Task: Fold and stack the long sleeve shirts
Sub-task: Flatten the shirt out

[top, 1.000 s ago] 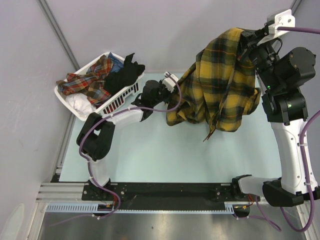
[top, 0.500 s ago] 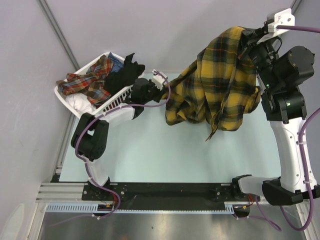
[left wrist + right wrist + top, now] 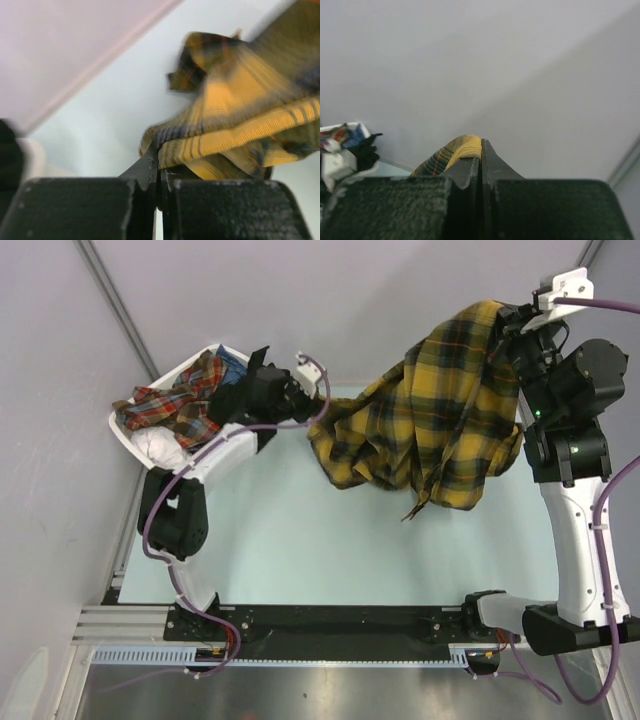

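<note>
At left gripper [image 3: 159, 159] tips: jaws closed, pinching edge of mustard plaid shirt [image 3: 450, 410], well above tabletop [image 3: 300, 540]. Right gripper [image 3: 481, 147] clamped shut on opposite end, raised high at far right. Shirt hangs bunched between the two, one strip dangling.

Progress: judged early; no fold made, nothing stacked.

Surroundings: white basket [image 3: 186, 364] at far left holds red-green plaid garment [image 3: 180, 400], black garment [image 3: 240, 395], something white. Left arm crowds basket; bunched cloth likely needs spreading first.

There is one mustard-yellow and black plaid cloth shirt [image 3: 440, 400], one pale table [image 3: 300, 540] and one white slatted plastic basket [image 3: 128, 443]. The basket holds four garments: one red plaid garment [image 3: 175, 400], one black garment [image 3: 228, 400], one white cloth [image 3: 160, 445] and one blue cloth [image 3: 232, 365]. There are two black-and-white robot arms, the left arm [image 3: 185, 510] and the right arm [image 3: 575, 510].
</note>
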Tool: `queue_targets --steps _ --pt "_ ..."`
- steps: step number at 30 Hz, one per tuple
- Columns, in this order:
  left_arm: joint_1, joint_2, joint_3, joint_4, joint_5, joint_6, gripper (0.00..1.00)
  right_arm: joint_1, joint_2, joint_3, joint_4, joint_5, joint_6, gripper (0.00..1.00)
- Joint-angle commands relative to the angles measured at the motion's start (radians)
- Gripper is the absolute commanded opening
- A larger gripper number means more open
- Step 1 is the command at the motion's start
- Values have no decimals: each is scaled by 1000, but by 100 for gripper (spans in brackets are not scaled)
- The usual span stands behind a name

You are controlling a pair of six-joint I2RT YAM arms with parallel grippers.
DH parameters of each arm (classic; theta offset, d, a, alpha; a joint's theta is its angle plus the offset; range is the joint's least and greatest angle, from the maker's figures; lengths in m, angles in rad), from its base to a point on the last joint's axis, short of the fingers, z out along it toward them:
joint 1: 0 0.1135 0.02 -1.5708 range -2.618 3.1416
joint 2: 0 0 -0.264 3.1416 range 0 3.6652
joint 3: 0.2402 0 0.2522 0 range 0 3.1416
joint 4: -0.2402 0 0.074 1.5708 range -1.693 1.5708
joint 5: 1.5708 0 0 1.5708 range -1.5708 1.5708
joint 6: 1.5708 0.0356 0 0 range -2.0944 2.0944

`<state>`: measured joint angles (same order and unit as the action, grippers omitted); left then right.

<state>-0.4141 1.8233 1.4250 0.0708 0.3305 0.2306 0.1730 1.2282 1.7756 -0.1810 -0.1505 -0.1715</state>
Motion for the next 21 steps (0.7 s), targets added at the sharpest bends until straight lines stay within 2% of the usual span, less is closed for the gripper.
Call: queue_targets --steps 1,5,6,8,9,12,15,18,19,21 --pt "58 -41 336 -338 19 134 0 -165 -22 -109 130 -29 7 0" --pt "61 -45 471 -419 -86 278 0 -323 23 -159 172 -110 56 0" --pt "61 -32 561 -448 -100 294 0 -346 42 -157 210 -168 67 0" --pt "64 22 670 -534 -161 300 0 -406 92 -143 219 -202 96 0" --pt "64 39 778 -580 -188 296 0 -426 106 -139 239 -231 110 0" --pt "69 65 882 -574 -255 285 0 -490 154 -93 267 -280 165 0" --pt "74 3 832 -466 -289 286 0 -544 175 -38 307 -314 211 0" --pt "69 -59 799 -410 -259 337 0 -590 179 22 348 -343 237 0" --pt "60 -71 795 -401 -280 381 0 -596 177 31 359 -351 233 0" --pt "17 -90 766 -362 -391 565 0 -607 165 53 386 -351 204 0"
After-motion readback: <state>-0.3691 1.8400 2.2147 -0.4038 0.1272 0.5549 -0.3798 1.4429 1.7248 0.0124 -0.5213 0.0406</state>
